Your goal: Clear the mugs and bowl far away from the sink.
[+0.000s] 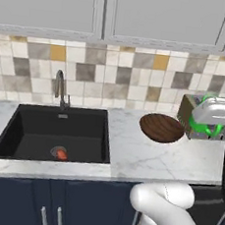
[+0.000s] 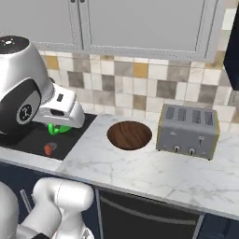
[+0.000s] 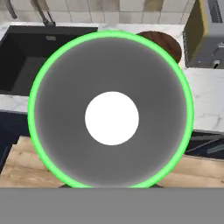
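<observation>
The green mug (image 1: 198,125) (image 2: 56,129) hangs in the air with my gripper (image 1: 205,124) (image 2: 59,125) shut on it. In the hand view I look straight into the green mug (image 3: 111,70), whose rim and grey inside hide my fingertips. The red mug (image 1: 60,153) (image 2: 48,149) lies on the floor of the black sink (image 1: 38,131) (image 2: 23,137) (image 3: 22,61). The dark brown bowl (image 1: 161,128) (image 2: 129,135) (image 3: 168,41) rests on the marble counter between the sink and the toaster.
The silver-and-olive toaster (image 1: 186,110) (image 2: 188,131) (image 3: 205,39) stands right of the bowl, against the tiled wall. A grey gooseneck tap (image 1: 61,89) (image 3: 43,12) rises behind the sink. Wall cabinets hang overhead. Wooden floor (image 3: 26,166) lies under the mug.
</observation>
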